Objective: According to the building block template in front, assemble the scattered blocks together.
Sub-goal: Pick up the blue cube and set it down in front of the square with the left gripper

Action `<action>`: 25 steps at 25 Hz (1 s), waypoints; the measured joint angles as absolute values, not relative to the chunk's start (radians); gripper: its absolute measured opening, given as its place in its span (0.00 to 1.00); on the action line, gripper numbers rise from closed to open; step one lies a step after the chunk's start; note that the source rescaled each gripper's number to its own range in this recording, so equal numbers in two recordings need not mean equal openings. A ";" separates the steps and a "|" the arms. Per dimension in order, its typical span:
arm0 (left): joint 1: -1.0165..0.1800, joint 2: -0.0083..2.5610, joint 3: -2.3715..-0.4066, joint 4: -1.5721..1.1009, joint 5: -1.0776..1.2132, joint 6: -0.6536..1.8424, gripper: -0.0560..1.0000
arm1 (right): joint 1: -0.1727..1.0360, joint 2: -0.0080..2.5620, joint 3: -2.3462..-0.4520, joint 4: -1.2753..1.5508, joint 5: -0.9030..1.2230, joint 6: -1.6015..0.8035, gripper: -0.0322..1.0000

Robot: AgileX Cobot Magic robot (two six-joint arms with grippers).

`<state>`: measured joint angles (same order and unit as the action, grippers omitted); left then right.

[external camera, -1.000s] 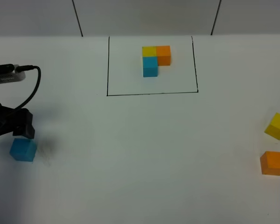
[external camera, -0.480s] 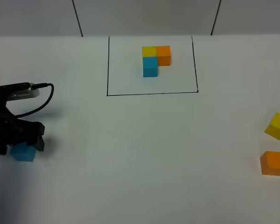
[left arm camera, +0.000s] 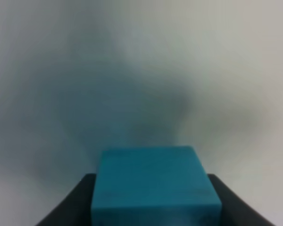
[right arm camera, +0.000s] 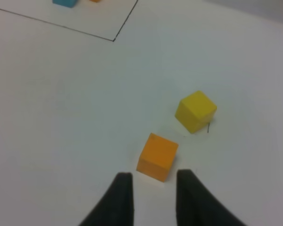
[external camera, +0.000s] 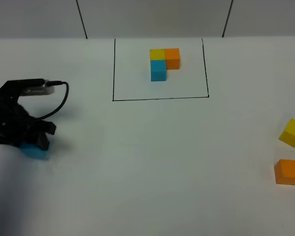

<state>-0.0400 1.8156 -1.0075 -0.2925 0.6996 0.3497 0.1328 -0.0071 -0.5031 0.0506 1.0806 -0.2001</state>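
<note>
The building block template [external camera: 164, 61] is an L of yellow, orange and cyan cubes inside a thin black rectangle at the back middle. My left gripper [external camera: 33, 142] is at the far left, shut on the loose cyan cube [external camera: 35, 150]. In the left wrist view the cyan cube [left arm camera: 155, 181] sits between my dark fingers [left arm camera: 75, 202]. The yellow cube [external camera: 291, 132] and the orange cube [external camera: 287, 172] lie at the far right. My right gripper [right arm camera: 153, 190] is open and empty, just short of the orange cube [right arm camera: 157, 156], with the yellow cube [right arm camera: 195, 111] beyond. It is outside the high view.
The white table [external camera: 152, 162] runs back to a grey wall. The black frame line [external camera: 160, 98] crosses the table in front of the template. A black cable [external camera: 59, 103] loops off my left arm.
My left gripper has come down over the cyan cube, closed on it, and moved right and slightly back with it. The yellow and orange cubes have not moved.
</note>
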 joint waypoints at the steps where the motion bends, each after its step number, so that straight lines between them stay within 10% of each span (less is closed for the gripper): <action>1: -0.072 1.816 -1.037 -0.337 0.719 0.415 0.06 | 0.133 -0.007 -0.503 0.051 1.081 -0.200 0.03; 12: -0.601 1.824 -1.242 -0.455 0.769 1.119 0.06 | 0.133 -0.007 -0.503 0.051 1.081 -0.200 0.03; 25: -0.844 2.072 -1.415 -0.023 0.781 0.928 0.06 | 0.133 -0.007 -0.503 0.051 1.081 -0.200 0.03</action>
